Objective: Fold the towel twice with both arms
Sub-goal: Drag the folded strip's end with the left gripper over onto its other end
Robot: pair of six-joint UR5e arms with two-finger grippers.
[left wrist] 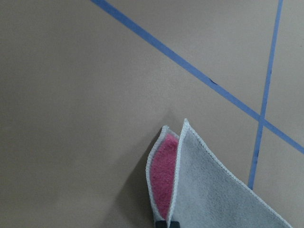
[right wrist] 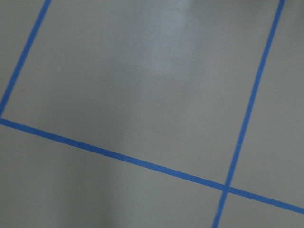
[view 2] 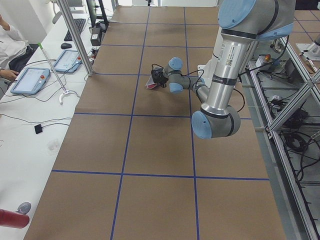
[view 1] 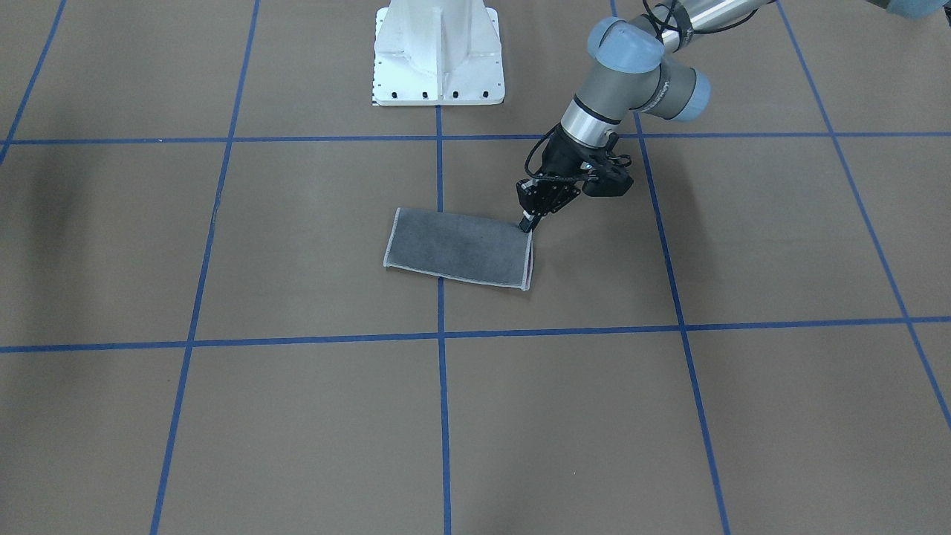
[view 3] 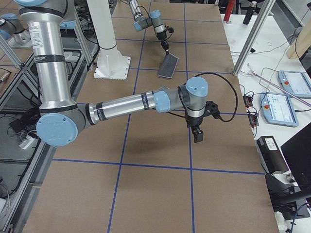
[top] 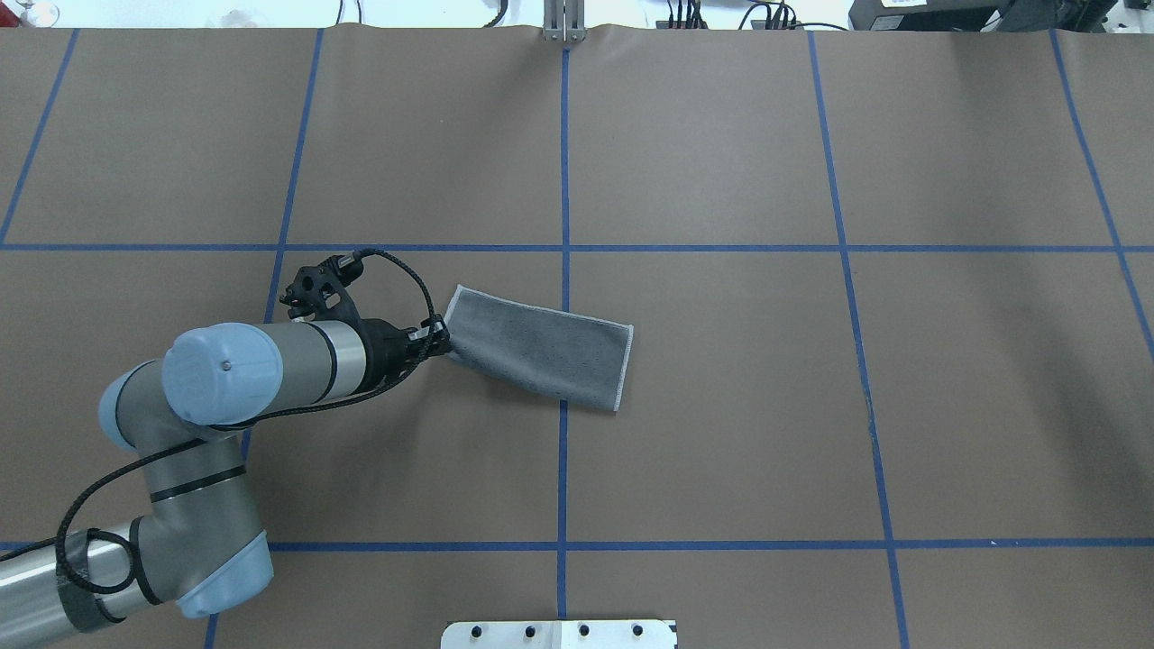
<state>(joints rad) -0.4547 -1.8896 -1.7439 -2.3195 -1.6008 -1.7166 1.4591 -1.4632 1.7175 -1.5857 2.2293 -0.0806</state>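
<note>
Lighting's pretty flat and soft, no hard shadows anywhere. The towel [left wrist: 213, 190] drops a faint dark smudge on the table [left wrist: 71, 118] just beside the left gripper [left wrist: 166, 222]. Right wrist view looks soft-focus, with a pale glare patch up top.

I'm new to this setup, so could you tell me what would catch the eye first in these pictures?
A grey towel, folded once with pink showing inside, lies across the middle blue tape line. The left hand pinches one of its corners, while the right arm hangs well away from it.
</note>
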